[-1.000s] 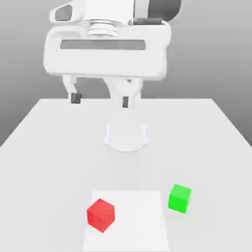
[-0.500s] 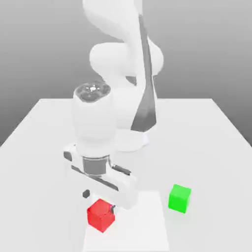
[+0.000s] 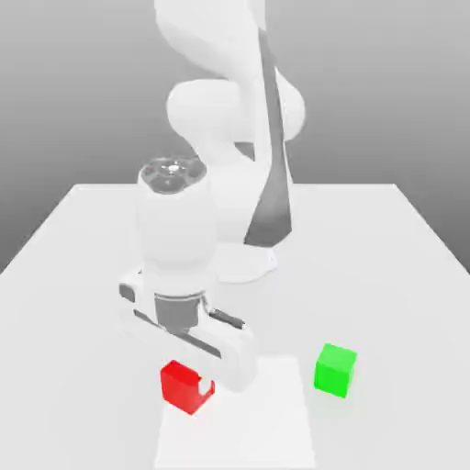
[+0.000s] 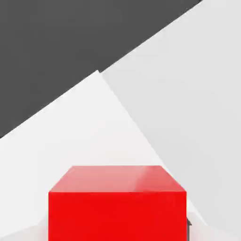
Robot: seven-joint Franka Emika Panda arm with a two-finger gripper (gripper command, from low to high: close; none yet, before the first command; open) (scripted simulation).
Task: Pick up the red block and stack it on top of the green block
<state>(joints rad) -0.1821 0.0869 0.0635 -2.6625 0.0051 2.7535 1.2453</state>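
The tool [image 3: 188, 380] is pinching the red block [image 3: 184, 387]. In the exterior view, one pale finger [image 3: 205, 385] is against the block's side toward the exterior view's right. In the hand view, the red block is big and close, with a flat front and a shiny top, and a pale bit of the tool is on each side of it.

The red block is just under the wide white hand [image 3: 188, 344]. It is near the edge of the white square [image 3: 257, 422] that is toward the exterior view's left. I can't tell if the block touches the square or is up a little.

Above the hand is a round white part [image 3: 176, 229] with a dark, shiny top. Behind it, the big white arm [image 3: 234, 110] bends up and has a long dark grey strip [image 3: 274, 197] on it. The arm's round foot [image 3: 240, 263] is on the bench [image 3: 381, 275], farther back.

The green block [image 3: 335, 370] sits on the pale bench, just beside the white square, toward the exterior view's right. It is well apart from the red block and the tool. Behind the bench is a grey background [image 3: 386, 101].
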